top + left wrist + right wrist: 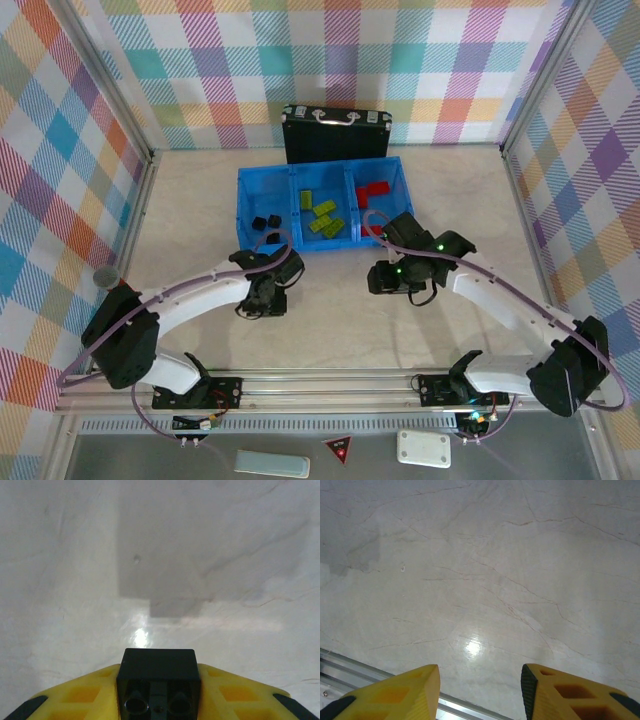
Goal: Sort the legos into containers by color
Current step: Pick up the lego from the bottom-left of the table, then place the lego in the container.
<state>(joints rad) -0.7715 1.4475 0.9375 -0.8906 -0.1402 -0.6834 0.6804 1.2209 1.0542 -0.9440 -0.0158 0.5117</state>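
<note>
Left gripper (159, 696) pinches black lego (159, 665), bottom centre; rigid, light, slick, side-wall grip looks right; right gripper (480, 690) part open, empty.

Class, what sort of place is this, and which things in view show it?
Most likely a robotics lab test cell: left arm and right arm bolted to a metal rail at the table edge, checked backdrop panels closing the table in, and a blue tray of sorted legos.
</note>
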